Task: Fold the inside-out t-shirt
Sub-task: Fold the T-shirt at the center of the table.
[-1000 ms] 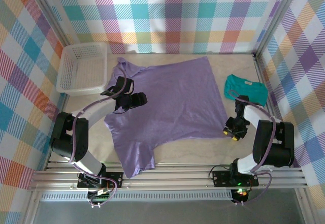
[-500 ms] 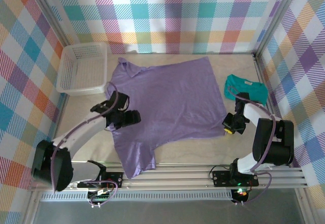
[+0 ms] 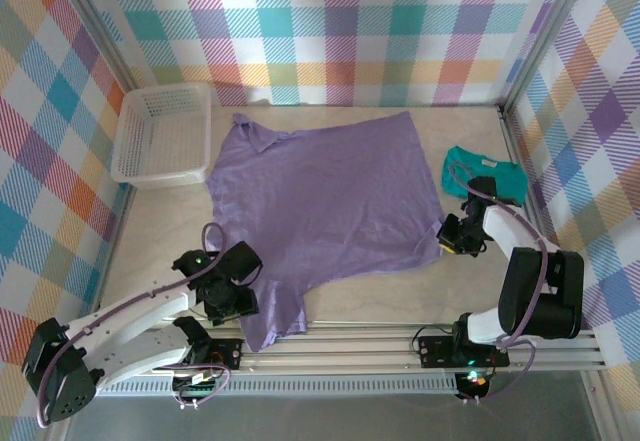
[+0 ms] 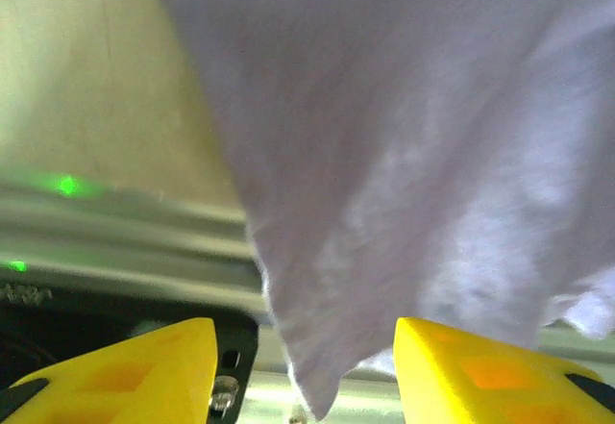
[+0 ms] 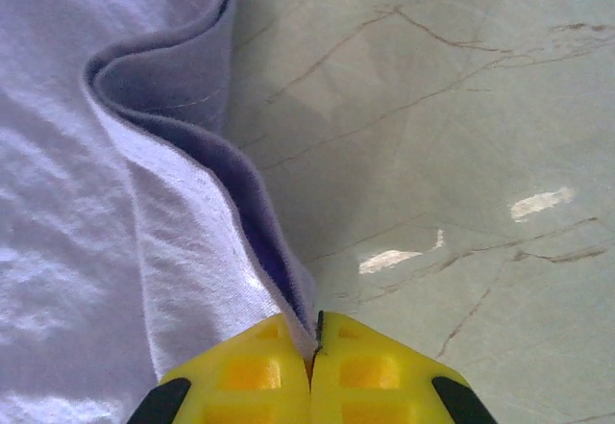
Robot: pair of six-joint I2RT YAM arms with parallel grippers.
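Shirt: the lavender shirt (image 3: 320, 191) lies spread flat across the middle of the bench (image 3: 400, 296), one sleeve reaching the near edge.
Handling: looks light, soft and limp. It will likely drape and drag, so hems and corners are the places to take hold, not mid-cloth.
Right fingers (image 5: 259, 371): pressed together, pinching the shirt's right hem corner, with a fold rising from the pinch.
Left fingers (image 4: 125, 366): spread, with the near sleeve's tip between them, unpinched.
Around: basket (image 3: 160, 136) at far left; teal tee (image 3: 485, 176) at right, apart from the shirt.
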